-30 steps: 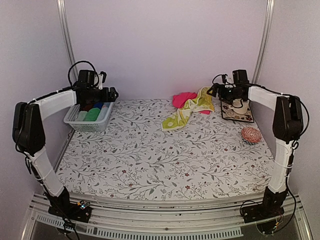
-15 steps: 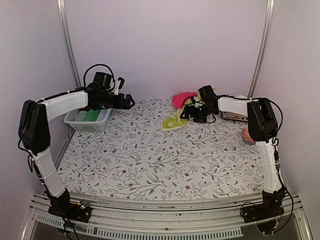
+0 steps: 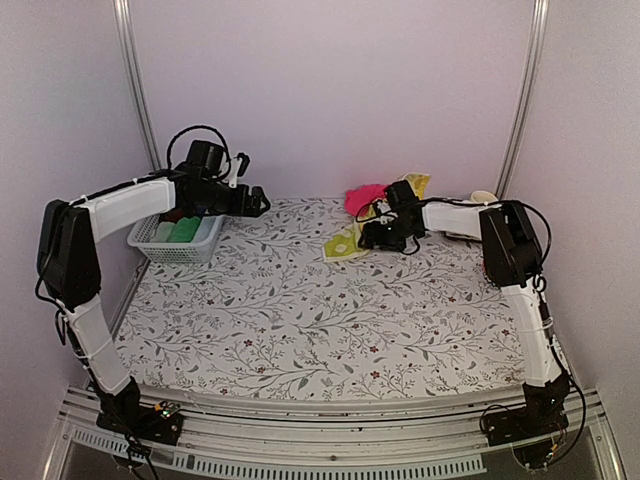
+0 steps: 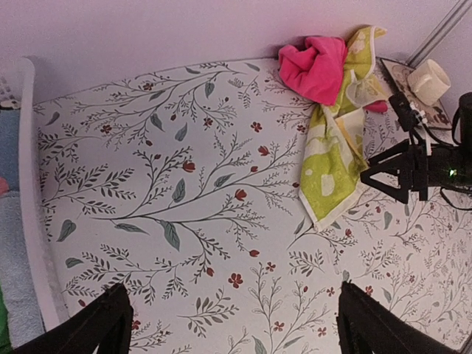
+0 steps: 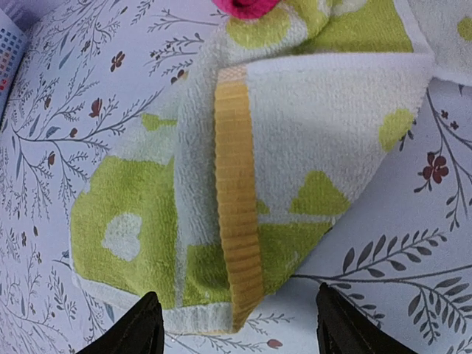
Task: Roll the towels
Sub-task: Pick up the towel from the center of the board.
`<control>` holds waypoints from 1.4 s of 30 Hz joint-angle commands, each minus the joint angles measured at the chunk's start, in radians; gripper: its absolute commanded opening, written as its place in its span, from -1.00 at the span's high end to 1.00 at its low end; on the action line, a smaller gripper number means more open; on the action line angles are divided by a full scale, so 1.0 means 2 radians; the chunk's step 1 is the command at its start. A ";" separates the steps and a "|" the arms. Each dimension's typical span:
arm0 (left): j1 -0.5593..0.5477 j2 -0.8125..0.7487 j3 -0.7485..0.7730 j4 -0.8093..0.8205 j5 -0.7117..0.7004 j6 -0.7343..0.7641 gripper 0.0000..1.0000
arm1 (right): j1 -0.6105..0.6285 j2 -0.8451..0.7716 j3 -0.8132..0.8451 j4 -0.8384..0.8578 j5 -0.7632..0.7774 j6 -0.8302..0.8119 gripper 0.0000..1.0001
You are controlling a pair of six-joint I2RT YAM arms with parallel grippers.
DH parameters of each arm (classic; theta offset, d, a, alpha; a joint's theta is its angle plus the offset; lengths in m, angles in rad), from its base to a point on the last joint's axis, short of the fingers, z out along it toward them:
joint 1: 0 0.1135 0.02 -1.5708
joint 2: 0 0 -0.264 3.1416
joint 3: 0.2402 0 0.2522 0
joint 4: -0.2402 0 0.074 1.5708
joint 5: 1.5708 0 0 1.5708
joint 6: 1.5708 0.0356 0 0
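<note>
The yellow towel (image 5: 295, 147), lime with white shapes, lies crumpled and partly folded over itself at the far right of the desk (image 3: 300, 320), which is covered in a leafy floral print. A ribbed mustard-yellow hem (image 5: 236, 214) runs down the fold, towards the towel's near edge. The pink towel (image 4: 313, 66) sits bunched up at the yellow one's far end, touching it, close to the back wall.

The right pincer (image 5: 236, 332) is low over the near edge of the yellow towel. Its jaws are apart, one fingertip (image 5: 125, 328) on either side of the hem's end, and they are not closed on the cloth; whether the tips touch the towel cannot be told.

The left pincer (image 4: 236, 324) hangs above a bare stretch of the desk, well to the left of both towels, with its jaws wide and nothing between them. A white basket (image 3: 185, 238) stands just behind and to the left of it, at the desk's far left, with rolled cloths inside. Beyond the towels, in the far right corner, a pale cup (image 4: 428, 77) stands on a patterned mat
</note>
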 commanded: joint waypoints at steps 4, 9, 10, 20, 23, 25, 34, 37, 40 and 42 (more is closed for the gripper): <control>-0.007 -0.011 0.016 -0.022 -0.005 0.007 -0.93 | 0.006 0.057 0.041 -0.010 0.033 0.009 -0.20; -0.007 -0.011 0.018 -0.025 -0.006 0.010 -0.93 | 0.009 0.074 0.065 -0.021 0.052 0.013 0.21; -0.007 -0.011 0.019 -0.025 -0.005 0.010 -0.93 | 0.009 0.073 0.065 -0.022 0.057 0.013 0.40; -0.008 0.000 0.026 -0.023 0.006 0.008 -0.93 | 0.010 -0.025 0.040 -0.024 0.081 -0.034 0.96; -0.008 0.003 0.027 -0.019 0.008 0.010 -0.93 | 0.010 -0.096 0.027 -0.010 0.074 -0.060 0.97; -0.007 0.006 0.031 -0.018 0.012 0.010 -0.93 | 0.010 -0.132 0.026 -0.004 0.078 -0.078 0.97; -0.008 0.025 0.057 -0.016 0.028 0.007 -0.93 | 0.010 -0.256 0.050 0.016 0.110 -0.175 0.97; -0.008 0.031 0.062 -0.016 0.035 0.003 -0.93 | 0.010 -0.290 0.049 0.032 0.116 -0.204 0.97; -0.008 0.034 0.062 -0.010 0.046 -0.003 -0.93 | 0.009 -0.323 0.045 0.046 0.119 -0.223 0.97; -0.009 0.035 0.061 -0.005 0.051 -0.006 -0.93 | 0.009 -0.341 0.042 0.053 0.114 -0.232 0.97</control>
